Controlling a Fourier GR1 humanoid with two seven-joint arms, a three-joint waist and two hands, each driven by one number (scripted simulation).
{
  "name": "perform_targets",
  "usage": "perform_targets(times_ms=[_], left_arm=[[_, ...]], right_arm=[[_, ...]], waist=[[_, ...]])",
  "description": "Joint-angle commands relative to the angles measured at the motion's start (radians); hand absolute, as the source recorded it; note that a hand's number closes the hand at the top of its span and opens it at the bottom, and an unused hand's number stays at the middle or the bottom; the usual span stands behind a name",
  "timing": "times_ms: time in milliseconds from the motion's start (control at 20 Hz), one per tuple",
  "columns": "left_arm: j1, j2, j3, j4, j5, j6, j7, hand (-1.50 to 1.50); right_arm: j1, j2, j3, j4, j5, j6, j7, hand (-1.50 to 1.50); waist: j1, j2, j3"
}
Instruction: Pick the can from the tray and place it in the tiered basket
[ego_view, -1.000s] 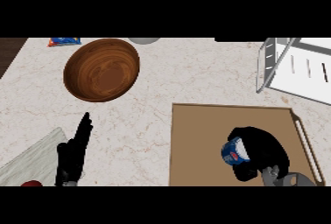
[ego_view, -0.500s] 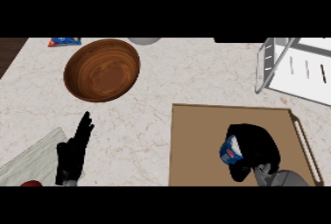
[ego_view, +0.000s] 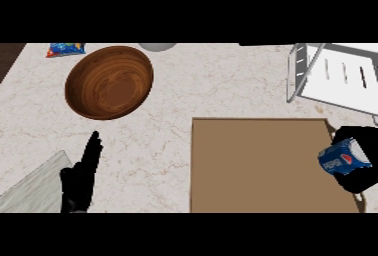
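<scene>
Can clasped in right hand, at tray's 3 o'clock edge, long axis tilted | tiered basket at 12 o'clock from can | left hand straight-fingered, resting, far off

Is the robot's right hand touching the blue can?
Touching. In the head view the right hand is curled round the can, its black fingers showing right against the can above and below.

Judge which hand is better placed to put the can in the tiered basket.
Right. The right hand already holds the can at the tray's right edge, just below the tiered basket. The left hand rests open far across the counter.
</scene>
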Motion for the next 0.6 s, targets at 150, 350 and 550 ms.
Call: perform_targets(times_ms=[150, 350, 550], left_arm=[[0.041, 0.005, -0.002, -0.004, 0.002, -0.006, 0.006, 0.00], [-0.007, 0.005, 0.010, 0.020, -0.003, 0.005, 0.039, 0.00], [0.013, -0.013, -0.009, 0.019, -0.003, -0.006, 0.013, 0.00]], right_arm=[[0.011, -0.185, -0.408, 0.233, -0.310, 0.010, -0.399, 1.50], [-0.027, -0.289, -0.613, 0.346, -0.477, 0.122, -0.503, 1.50], [-0.042, -0.418, -0.760, 0.459, -0.520, 0.175, -0.649, 1.50]], waist=[[-0.007, -0.001, -0.003], [-0.015, -0.002, -0.006], [0.010, 0.000, -0.007]])
